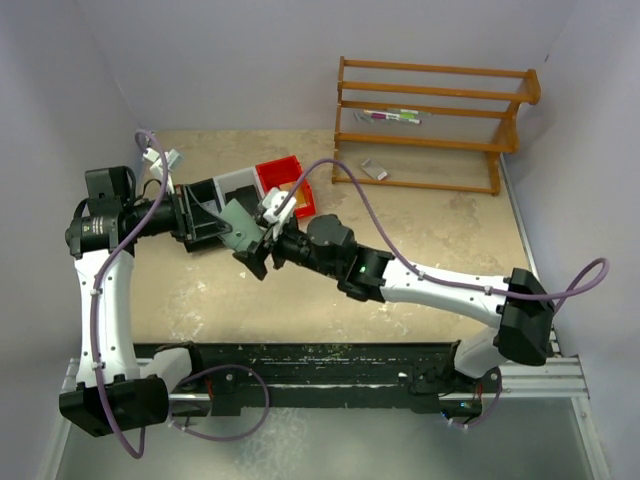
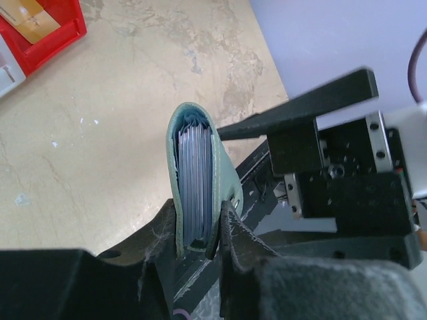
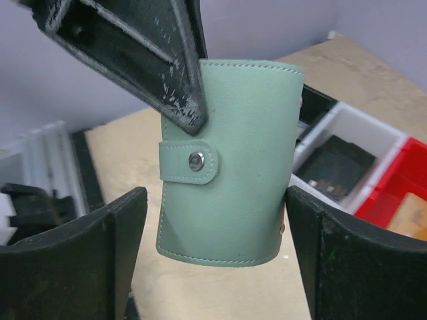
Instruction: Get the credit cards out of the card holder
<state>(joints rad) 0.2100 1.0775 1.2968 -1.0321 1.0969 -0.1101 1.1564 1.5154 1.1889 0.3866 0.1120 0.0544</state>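
Just beside the red bin [image 1: 276,171], toward its near-left side and clear of the counter [image 1: 430,230], the card holder [image 3: 227,167] is clenched along one edge by the left fingers [image 2: 248,250], so that its flat face is offered to the other arm. The right fingers [image 3: 347,267] stand released, one on either side of the pouch, apparently lined up to take hold. The credit cards [image 2: 195,187] sit inside as a tight grey-blue stack, their edges showing at the open end. The snap strap [image 3: 190,161] is fastened and probably needs undoing first.
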